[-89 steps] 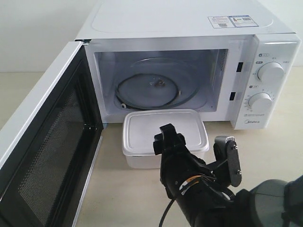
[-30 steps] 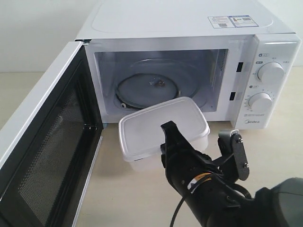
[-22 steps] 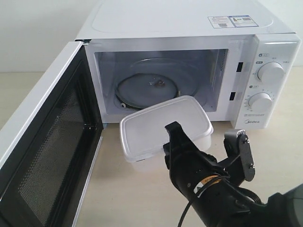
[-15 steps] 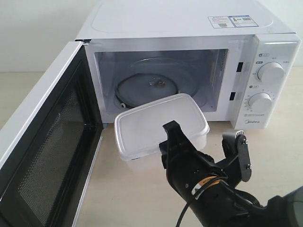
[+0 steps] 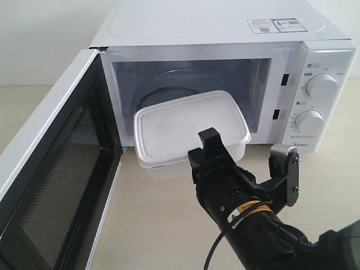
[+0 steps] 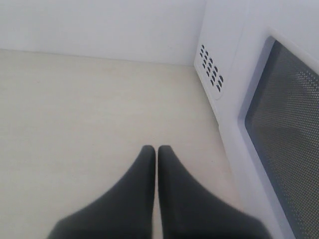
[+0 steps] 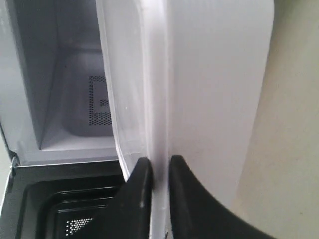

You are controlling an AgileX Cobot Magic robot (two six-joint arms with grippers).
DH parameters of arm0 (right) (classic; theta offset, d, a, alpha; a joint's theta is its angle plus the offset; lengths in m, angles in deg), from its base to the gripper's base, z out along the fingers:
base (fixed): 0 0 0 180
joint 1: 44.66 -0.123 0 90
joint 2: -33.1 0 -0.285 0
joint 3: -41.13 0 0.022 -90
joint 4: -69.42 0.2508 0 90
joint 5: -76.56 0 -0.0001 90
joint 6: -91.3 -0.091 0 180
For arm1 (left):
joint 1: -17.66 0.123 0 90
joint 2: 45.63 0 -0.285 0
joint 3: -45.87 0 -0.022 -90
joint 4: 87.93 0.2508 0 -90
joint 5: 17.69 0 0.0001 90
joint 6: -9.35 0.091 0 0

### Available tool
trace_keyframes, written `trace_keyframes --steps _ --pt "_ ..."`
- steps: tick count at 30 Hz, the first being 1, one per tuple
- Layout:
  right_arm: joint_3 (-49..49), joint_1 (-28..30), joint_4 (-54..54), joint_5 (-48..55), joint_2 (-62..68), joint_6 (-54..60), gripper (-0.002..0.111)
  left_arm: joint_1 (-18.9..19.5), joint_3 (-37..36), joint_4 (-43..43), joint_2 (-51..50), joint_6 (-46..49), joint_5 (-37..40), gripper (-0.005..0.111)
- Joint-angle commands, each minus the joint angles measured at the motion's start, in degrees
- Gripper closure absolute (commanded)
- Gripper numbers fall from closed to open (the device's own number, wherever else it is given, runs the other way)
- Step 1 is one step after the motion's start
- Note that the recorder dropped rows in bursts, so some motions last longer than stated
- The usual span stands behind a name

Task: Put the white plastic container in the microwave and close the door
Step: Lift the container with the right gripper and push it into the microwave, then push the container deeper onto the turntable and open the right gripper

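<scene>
Pinches the near rim of the box with the right claw, one finger on the lid side and one on the base side, with no other support under the load. Holds it clear of the table, tilted, far edge up at the mouth of the microwave and, in the exterior view, overlapping the lower lip of the opening. Not inside yet. Shows the left claw pressed together and empty, just outside the wide-open door.

Risks a slip first. Grips a thin edge only, with the whole box hanging out beyond the fingers, so could pivot or slide free on any jolt. Could also peel the lid away if biting mostly on the lid's rim. Cannot tell from the wrist view how much of the base is caught.

Sits skewed, left corner close to the hinge-side frame. May snag there or on the sill if pushed straight in, and lever itself out of the pinch. Needs height enough to clear the edge of the turntable. Otherwise may land half on the glass and rock.

Would block the door, or get struck at closing, if left short of full depth. Same for the right arm, if not drawn back before the swing.
</scene>
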Motion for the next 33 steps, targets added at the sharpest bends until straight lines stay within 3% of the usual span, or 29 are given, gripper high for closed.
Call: trace_keyframes --steps 1,11,27,33 --pt "-2.2 0.1 -0.4 -1.9 -0.7 1.4 0.108 0.2 -0.2 0.1 0.1 -0.5 0.0 0.103" --pt "-7.8 3.8 1.2 4.2 -0.7 7.4 0.108 0.2 -0.2 0.1 0.1 -0.5 0.0 0.103" --pt "-22.1 13.4 -3.8 10.9 10.0 7.2 0.108 0.2 -0.2 0.1 0.1 -0.5 0.0 0.103" --pt "-23.1 16.8 -5.2 10.8 10.0 8.5 0.108 0.2 -0.2 0.1 0.1 -0.5 0.0 0.103"
